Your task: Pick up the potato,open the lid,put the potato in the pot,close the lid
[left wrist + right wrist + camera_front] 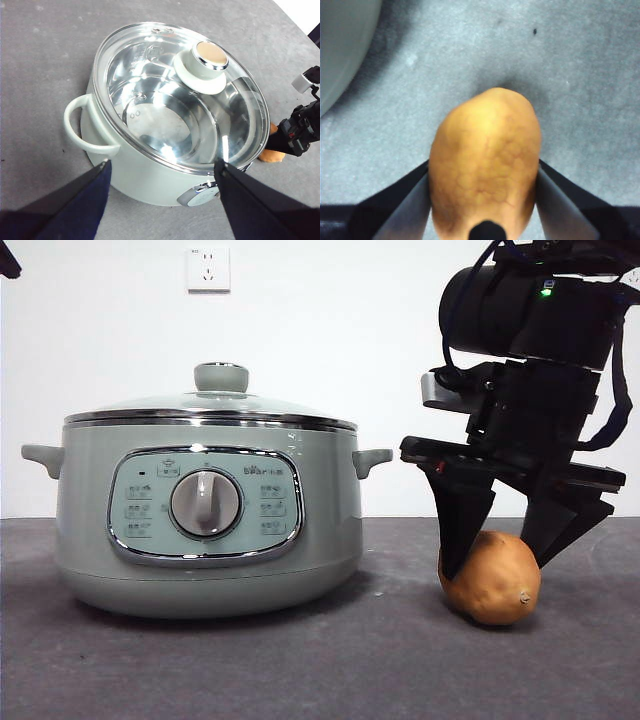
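Observation:
The orange-brown potato (495, 585) rests on the grey table to the right of the sage-green pot (210, 540). My right gripper (498, 565) comes down from above with one jaw pressed on each side of the potato (485, 165). The lid (210, 408) with its round knob (221, 377) sits closed on the pot. My left gripper (161, 165) is open and empty, high above the pot (145, 175), looking down at the lid (170, 110). The right gripper (300, 135) and a bit of the potato (272, 155) show there past the pot's rim.
A white wall with a socket (208, 269) stands behind the table. The left arm shows only as a black tip (8, 260) at the top left corner of the front view. One of the pot's side handles (372, 460) sticks out towards the potato.

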You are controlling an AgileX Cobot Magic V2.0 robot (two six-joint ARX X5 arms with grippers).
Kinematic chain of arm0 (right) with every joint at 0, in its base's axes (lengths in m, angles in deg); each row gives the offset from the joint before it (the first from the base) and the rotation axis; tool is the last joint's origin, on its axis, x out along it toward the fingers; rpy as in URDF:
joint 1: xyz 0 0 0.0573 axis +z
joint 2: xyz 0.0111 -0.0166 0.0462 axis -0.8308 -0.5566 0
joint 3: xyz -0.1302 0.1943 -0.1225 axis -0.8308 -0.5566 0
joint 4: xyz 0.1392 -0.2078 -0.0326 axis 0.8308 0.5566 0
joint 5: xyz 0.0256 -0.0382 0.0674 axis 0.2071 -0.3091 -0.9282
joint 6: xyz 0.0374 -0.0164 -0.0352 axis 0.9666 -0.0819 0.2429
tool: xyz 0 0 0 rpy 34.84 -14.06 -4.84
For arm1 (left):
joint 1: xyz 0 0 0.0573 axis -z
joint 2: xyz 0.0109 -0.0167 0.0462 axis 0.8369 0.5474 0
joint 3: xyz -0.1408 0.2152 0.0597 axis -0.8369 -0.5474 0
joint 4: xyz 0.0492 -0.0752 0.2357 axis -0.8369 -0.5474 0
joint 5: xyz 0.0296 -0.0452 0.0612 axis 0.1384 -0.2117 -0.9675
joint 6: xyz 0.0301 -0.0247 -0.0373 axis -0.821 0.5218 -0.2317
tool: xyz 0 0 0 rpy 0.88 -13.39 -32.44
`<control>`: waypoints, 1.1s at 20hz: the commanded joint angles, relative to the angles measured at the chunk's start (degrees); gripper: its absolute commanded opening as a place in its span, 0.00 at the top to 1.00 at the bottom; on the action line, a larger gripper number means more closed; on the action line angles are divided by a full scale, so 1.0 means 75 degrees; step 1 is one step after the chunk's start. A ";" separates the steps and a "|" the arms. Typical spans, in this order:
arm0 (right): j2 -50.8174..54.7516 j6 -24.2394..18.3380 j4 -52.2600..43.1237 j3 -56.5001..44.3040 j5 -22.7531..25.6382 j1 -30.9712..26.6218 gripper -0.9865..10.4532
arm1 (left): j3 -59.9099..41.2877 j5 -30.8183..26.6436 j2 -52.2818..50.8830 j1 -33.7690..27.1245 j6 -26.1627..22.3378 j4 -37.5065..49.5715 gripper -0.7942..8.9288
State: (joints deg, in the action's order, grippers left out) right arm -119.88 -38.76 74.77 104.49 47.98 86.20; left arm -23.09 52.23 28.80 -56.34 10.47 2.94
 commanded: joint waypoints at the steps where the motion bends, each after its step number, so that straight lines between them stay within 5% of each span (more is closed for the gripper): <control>1: 0.0157 0.0119 0.0125 0.0006 0.0017 0.0020 0.92 | 0.0012 0.0000 -0.0017 -0.0009 -0.0082 0.0087 0.56; 11: 0.2127 0.0291 0.1411 0.0006 0.0032 0.0017 0.92 | 0.0201 0.0122 0.1046 0.0755 0.0868 0.2451 0.50; 22: 0.2669 0.0353 0.1743 0.0006 0.0041 0.0015 0.92 | 0.2200 -0.2299 0.4068 0.3150 0.0277 0.2696 0.50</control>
State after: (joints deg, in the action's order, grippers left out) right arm -99.77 -36.51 88.03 104.49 47.98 86.20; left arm -6.77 35.01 59.22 -32.83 13.44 22.83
